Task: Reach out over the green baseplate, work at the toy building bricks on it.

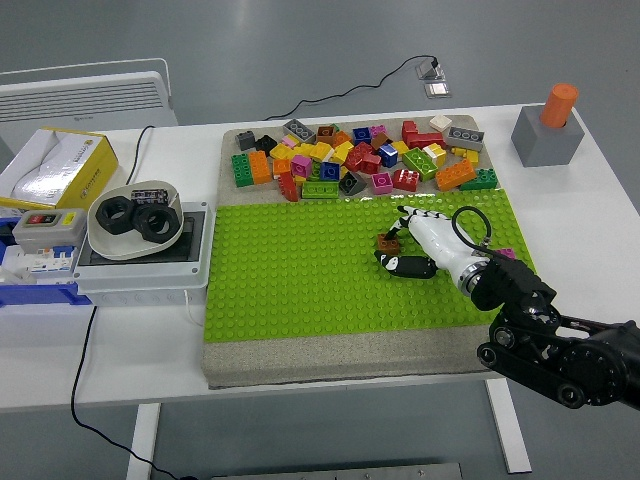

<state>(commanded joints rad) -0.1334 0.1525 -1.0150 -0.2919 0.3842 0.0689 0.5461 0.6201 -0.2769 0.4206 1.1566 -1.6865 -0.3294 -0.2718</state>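
Observation:
The green baseplate (300, 270) lies in the middle of the table. A heap of coloured bricks (360, 158) lies along its far edge. My right hand (395, 245), white with black fingertips, reaches over the plate's right half from the lower right. Its fingers are curled around a small brown brick (388, 241), with the thumb (405, 265) below it. The brick sits at the plate's surface. The left arm is out of view.
A grey block with an orange cylinder (550, 128) stands at the back right. A bowl with black nuts (135, 215) sits on a grey box at the left, beside a yellow-white carton (55, 165). A cable (350, 85) runs behind the plate.

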